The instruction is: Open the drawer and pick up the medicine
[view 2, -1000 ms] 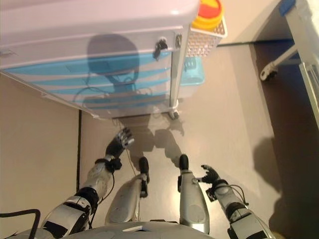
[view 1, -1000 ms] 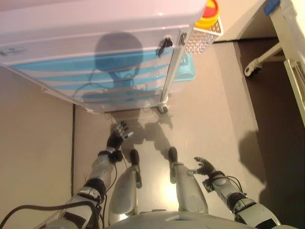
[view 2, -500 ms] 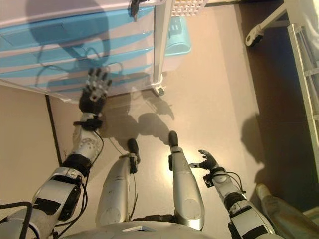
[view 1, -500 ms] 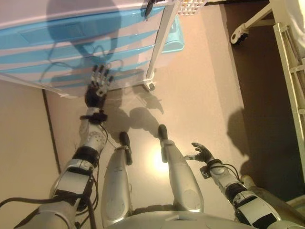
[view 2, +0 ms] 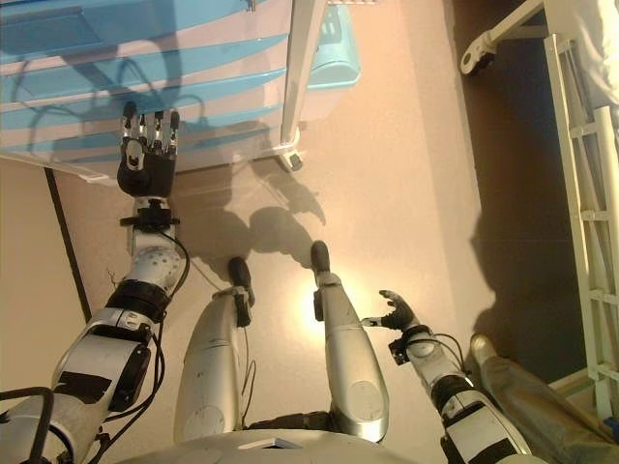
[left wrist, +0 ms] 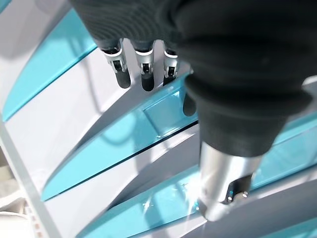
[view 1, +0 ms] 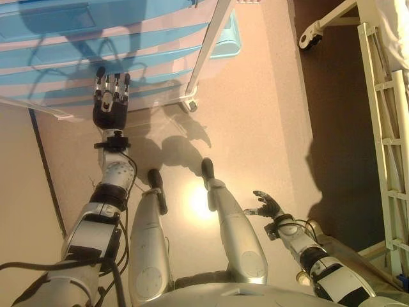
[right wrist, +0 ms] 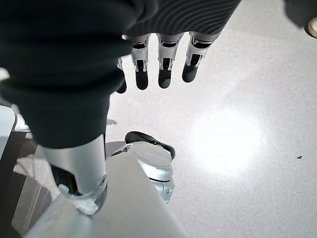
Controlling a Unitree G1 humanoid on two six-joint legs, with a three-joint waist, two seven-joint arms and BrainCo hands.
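Note:
A white cart [view 1: 77, 57] with several blue-fronted drawers [view 1: 115, 38] stands ahead of me on castors. My left hand [view 1: 110, 102] is raised before the lower drawers, fingers straight and spread, holding nothing. In the left wrist view its fingers [left wrist: 143, 64] point at the blue drawer fronts [left wrist: 124, 139], close to them but apart. My right hand [view 1: 267, 206] hangs low by my right side, fingers relaxed and empty; it also shows in the right wrist view [right wrist: 163, 64]. No medicine shows. All drawers look closed.
A blue bin [view 1: 227, 41] sits beside the cart's right post [view 1: 206, 48]. A white bed frame [view 1: 383, 121] with a castor [view 1: 307, 39] stands at the right over dark floor. A person's leg [view 2: 527, 401] shows at the lower right.
The camera has tipped further down, so the cart has slid up the views. My left hand has risen a little against the drawer fronts. My right hand has kept its place.

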